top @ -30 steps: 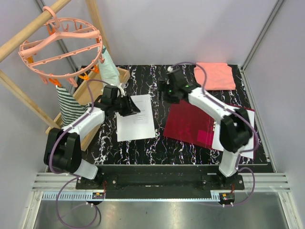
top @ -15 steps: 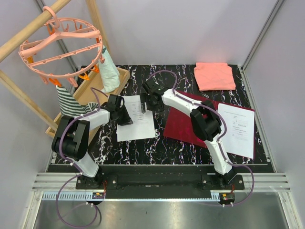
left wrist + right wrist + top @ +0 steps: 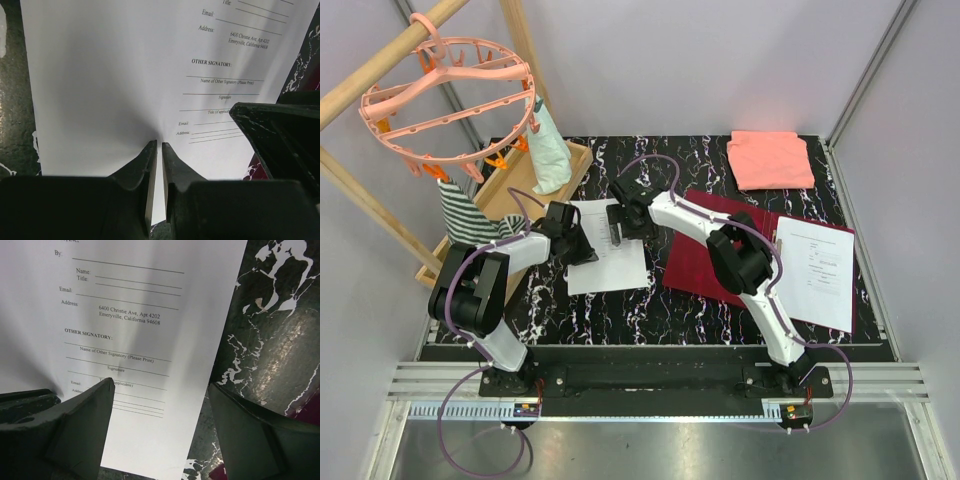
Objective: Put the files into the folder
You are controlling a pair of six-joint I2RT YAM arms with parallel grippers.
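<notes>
— What's the room like?
— Plain pale grey walls (image 3: pixel 720 60) close in on three sides, evenly lit, with no window in view. A slanted metal strut (image 3: pixel 865 75) runs down the upper right corner.
— And the bench (image 3: pixel 712 162)?
— Its top is black with white marble veins, and it fills the middle of the overhead view.
— Any furniture?
— At the upper left stands a wooden rack (image 3: pixel 370 203) with a round pink peg hanger (image 3: pixel 438 66) hung from it, and a wooden tray (image 3: pixel 515 195) below. Along the bottom runs an aluminium rail (image 3: pixel 650 385), then a dull steel sheet (image 3: pixel 650 445).
</notes>
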